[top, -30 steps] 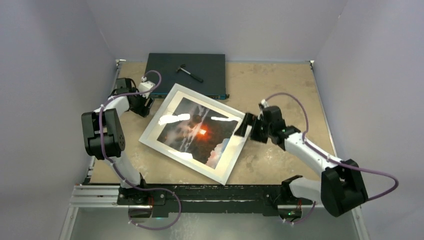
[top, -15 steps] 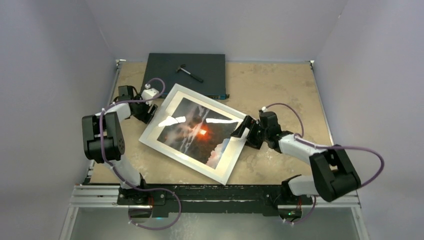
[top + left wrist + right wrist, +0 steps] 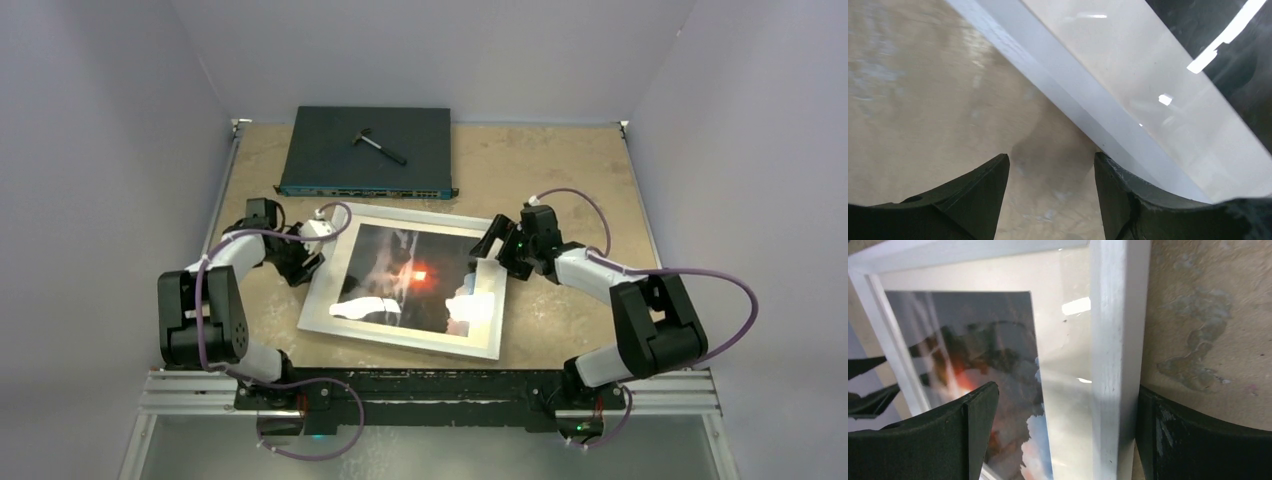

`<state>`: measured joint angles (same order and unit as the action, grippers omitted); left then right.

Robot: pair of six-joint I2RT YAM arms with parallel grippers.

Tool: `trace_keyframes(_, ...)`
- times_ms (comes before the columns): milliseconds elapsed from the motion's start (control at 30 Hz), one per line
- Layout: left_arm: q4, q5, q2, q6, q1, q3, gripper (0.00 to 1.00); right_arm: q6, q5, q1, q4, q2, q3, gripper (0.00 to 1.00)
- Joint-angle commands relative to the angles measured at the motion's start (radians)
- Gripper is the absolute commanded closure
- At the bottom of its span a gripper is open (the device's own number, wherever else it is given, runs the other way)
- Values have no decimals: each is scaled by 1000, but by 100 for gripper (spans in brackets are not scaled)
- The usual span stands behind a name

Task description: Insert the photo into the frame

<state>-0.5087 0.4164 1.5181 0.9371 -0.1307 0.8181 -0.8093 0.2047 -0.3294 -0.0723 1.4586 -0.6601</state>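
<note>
The frame (image 3: 395,338), white-bordered with a glass pane, lies flat mid-table. The photo (image 3: 400,285), dark clouds with an orange-red glow, sits inside it behind the glass within a white mat. My left gripper (image 3: 305,257) is open at the frame's left edge. In the left wrist view (image 3: 1052,165) only table lies between the fingers, and the right finger (image 3: 1128,200) touches the frame's side (image 3: 1058,85). My right gripper (image 3: 495,250) is open at the frame's upper right corner. In the right wrist view (image 3: 1065,400) it straddles the frame's border (image 3: 1113,340), with one finger over the photo (image 3: 973,355).
A dark flat network switch box (image 3: 330,150) lies at the back left with a small tool (image 3: 380,146) on top. Grey walls close in the table on three sides. A metal rail (image 3: 200,390) runs along the near edge.
The frame has turned counter-clockwise and now lies nearly square with the table. My left gripper has come nearer and rightward along its left edge. My right gripper has followed its upper right corner.
</note>
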Motion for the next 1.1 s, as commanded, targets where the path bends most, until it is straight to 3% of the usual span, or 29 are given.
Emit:
trace_keyframes(0,-195,116,-69,160,38,-68,38,24,17,0,3,-28,-29,1)
trace_keyframes(167,-184,140,-97,151,58,-96,38,27,15,9,-1,-27,-31,1)
trace_keyframes(367,-41,119,-72,15,146,-98,39,52,-12,36,13,33,-97,1)
trace_keyframes(567,2,99,-29,-58,190,-59,40,108,-163,47,106,56,-147,1)
trace_keyframes(700,-24,41,-48,-67,174,-55,27,126,-198,46,146,50,-140,1)
trace_keyframes(800,-81,73,-65,-59,93,-12,9,139,-203,47,171,37,-127,1)
trace_keyframes(933,-150,114,-81,-124,19,103,4,173,-307,47,241,25,-164,1)
trace_keyframes(1067,-109,157,-91,-289,-63,184,2,212,-424,61,269,-56,-215,1)
